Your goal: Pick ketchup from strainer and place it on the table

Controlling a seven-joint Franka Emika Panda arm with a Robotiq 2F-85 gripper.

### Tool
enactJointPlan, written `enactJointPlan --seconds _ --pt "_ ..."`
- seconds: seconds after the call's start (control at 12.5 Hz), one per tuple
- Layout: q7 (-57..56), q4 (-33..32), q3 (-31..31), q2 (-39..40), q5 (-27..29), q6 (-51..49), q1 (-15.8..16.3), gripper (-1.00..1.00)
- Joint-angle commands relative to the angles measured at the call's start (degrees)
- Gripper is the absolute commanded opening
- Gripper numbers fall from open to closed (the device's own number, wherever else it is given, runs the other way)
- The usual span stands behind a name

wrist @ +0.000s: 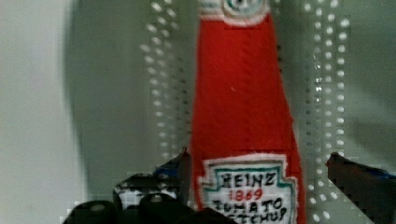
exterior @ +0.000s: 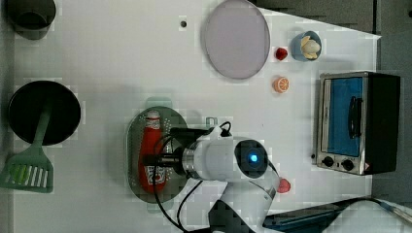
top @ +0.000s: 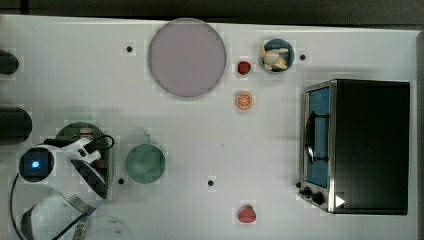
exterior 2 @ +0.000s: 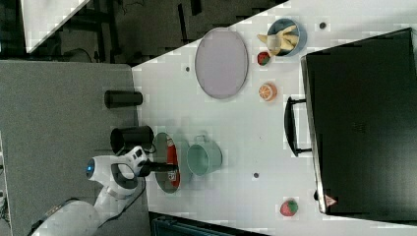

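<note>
The ketchup (exterior: 151, 155), a red bottle with a white cap and a Heinz label, lies flat in the pale green oval strainer (exterior: 131, 145) near the left view's lower middle. In the wrist view the ketchup (wrist: 243, 93) runs lengthwise over the strainer's perforated bottom (wrist: 322, 93). My gripper (wrist: 261, 175) is open, low over the label end, with one finger on each side of the bottle. One fingertip (wrist: 183, 165) is against the bottle's side; the other (wrist: 355, 175) stands a little apart. The white table (top: 200, 140) lies all around. In the top view my arm covers most of the strainer (top: 75, 131).
A round green cup (top: 145, 163) stands just beside the strainer. Farther off are a grey plate (top: 186, 57), a toaster oven (top: 357, 145), two strawberries (top: 246, 214), an orange slice (top: 244, 100) and a banana bowl (top: 276, 55). A black pan (exterior: 43, 112) and green spatula (exterior: 26, 170) lie on the other side.
</note>
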Motion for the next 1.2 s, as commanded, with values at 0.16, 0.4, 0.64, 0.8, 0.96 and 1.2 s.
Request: enactJointPlan --seconds 0.16,0.4,0.64,0.8,0.96,1.2 --pt "6.22 0.83 0.35 0.99 -2.33 3.50 0.25 1.00" --pt "7.75 0.99 -1.30 2.88 -3.63 5.25 1.29 0.68" --pt "7.75 1.30 -0.97 2.29 -3.65 5.70 1.38 0.25" --pt "7.75 1.10 0.02 -0.69 -3.36 4.54 0.99 0.25" --pt "7.75 0.77 1.39 -6.25 -1.95 0.01 0.19 0.25" --pt "7.33 1.85 2.71 -15.82 7.18 -11.12 -1.21 0.25"
